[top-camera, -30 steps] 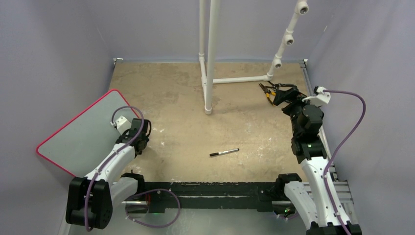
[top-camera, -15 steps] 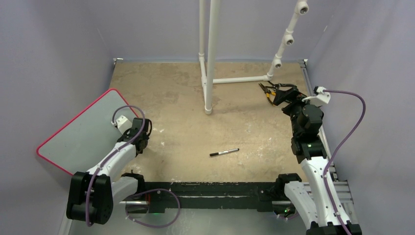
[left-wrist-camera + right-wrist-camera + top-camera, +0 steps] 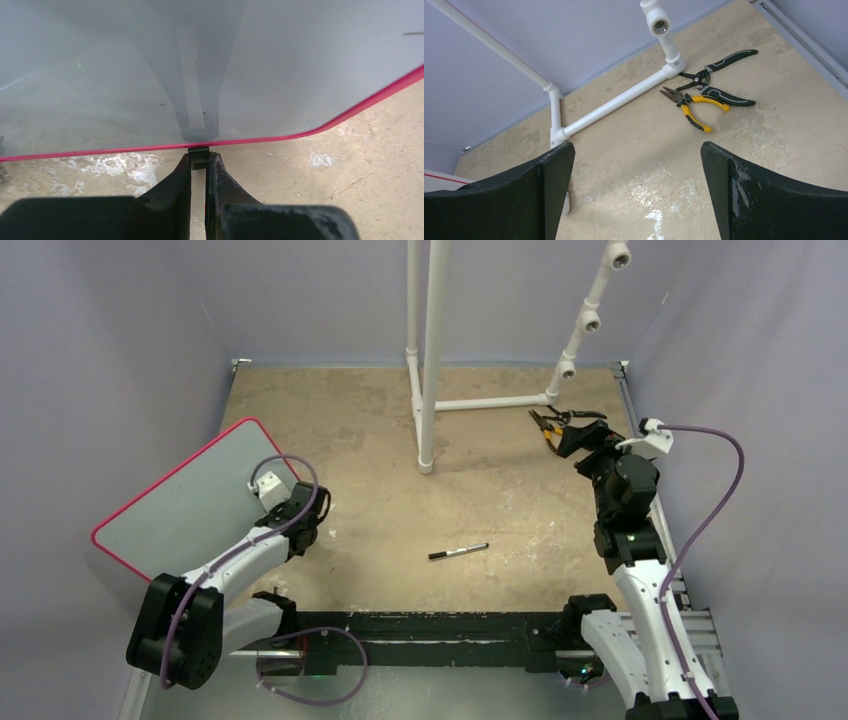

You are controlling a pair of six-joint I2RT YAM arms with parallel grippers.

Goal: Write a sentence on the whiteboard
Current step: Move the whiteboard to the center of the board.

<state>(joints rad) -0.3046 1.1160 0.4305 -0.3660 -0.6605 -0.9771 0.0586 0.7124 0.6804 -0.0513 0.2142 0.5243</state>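
Gripping the whiteboard (image 3: 300, 75) at its red edge, the left claw (image 3: 199, 159) is clenched; the right claw (image 3: 638, 150) hangs released, spread wide, over the bench (image 3: 774, 145).

The whiteboard (image 3: 185, 502) is pale grey, red-bordered and round-cornered. It lies askew over the table (image 3: 380, 440)'s left edge, a small black foot (image 3: 199, 153) on its rim.

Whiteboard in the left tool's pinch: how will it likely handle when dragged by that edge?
The whiteboard probably acts stiff: it looks flat though the left tool pinches only one spot on its red edge. Held at one point, the broad panel may swivel. Its glossy face, mirroring the tool, suggests a slippery grip.
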